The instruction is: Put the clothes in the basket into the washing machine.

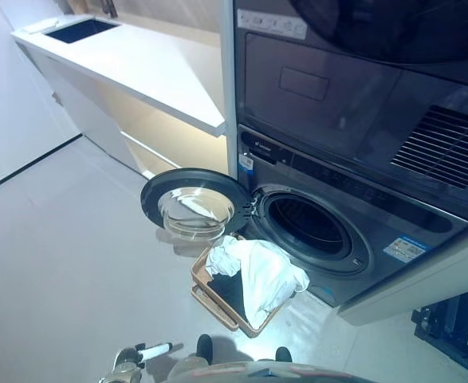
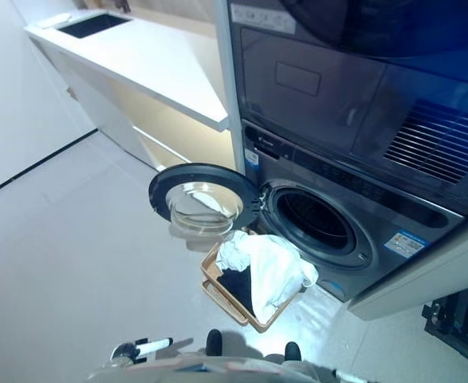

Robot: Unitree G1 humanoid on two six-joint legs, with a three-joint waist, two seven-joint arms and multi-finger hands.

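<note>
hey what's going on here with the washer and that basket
Nothing is being handled yet. The washing machine stands with its round door swung open to the left and the drum looks empty. The basket sits on the floor in front of it, still holding white and dark clothes. The robot's left hand shows at the bottom edge, away from the basket.

The washer (image 1: 337, 231) had a dark grey, smooth, faintly glossy metal-look front. Its open door (image 1: 192, 206) held a clear glass bowl in a black plastic ring. Before it, the tan basket (image 1: 218, 299) held soft, crumpled white cloth (image 1: 261, 275) over dark cloth (image 1: 232, 289). The floor (image 1: 66, 263) looked smooth, slightly shiny.
</note>
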